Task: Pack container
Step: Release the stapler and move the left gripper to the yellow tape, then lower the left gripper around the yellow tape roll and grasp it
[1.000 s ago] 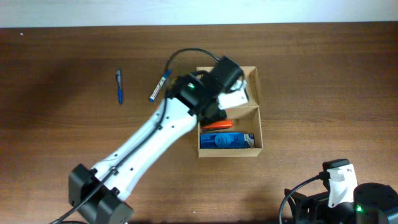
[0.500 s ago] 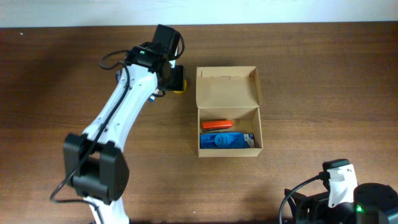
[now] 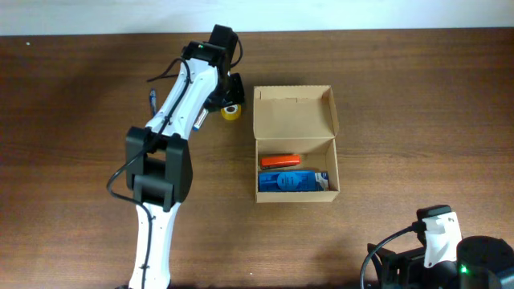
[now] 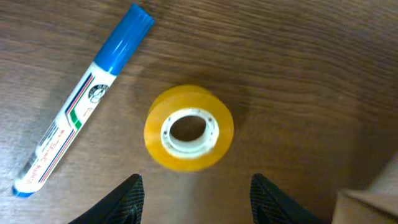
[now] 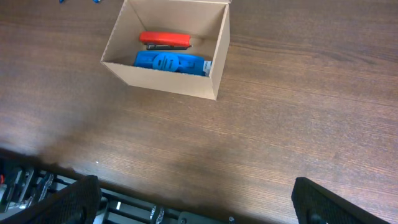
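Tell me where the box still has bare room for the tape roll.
Inside the container, bare floor lies between the orange stapler, the flap hinge and the right wall. The front is crowded: the blue flat box fills it nearly wall to wall. Outside, open table runs right of the container.

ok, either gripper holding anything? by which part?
Nothing held: left gripper hangs open by the yellow tape roll, not touching it; right gripper open, empty.

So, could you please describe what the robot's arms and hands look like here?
The left arm has white links, black joints and a black cable near the wrist. The right arm shows a black body, a white segment and a green light. The left hand and right hand each have black, textured fingers.
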Motion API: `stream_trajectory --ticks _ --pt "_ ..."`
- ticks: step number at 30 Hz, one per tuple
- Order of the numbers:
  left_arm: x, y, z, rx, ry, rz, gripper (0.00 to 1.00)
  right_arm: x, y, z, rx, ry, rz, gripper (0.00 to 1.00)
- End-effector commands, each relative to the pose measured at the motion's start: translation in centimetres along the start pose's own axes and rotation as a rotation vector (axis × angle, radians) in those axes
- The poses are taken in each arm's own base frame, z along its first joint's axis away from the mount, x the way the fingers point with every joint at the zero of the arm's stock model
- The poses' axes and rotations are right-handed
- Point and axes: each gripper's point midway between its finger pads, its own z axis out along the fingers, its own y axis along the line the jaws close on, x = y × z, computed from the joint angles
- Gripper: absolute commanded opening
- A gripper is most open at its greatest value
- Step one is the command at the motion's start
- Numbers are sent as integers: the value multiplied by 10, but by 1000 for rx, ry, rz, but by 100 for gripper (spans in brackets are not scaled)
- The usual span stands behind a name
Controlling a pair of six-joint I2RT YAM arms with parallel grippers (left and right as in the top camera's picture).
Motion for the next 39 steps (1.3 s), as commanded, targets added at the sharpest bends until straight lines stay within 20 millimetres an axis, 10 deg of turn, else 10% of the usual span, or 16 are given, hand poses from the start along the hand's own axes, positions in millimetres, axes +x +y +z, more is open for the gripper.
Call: stream_trajectory --ticks 1,35,39 --pt "-3 6 12 3 26 -58 54 -3 -1 -3 7 -18 -10 99" --pt "10 37 52 -55 139 -183 48 -3 -1 -3 7 -18 -10 99" --pt "12 37 57 -61 148 -182 27 -3 -1 -3 7 -18 -10 99"
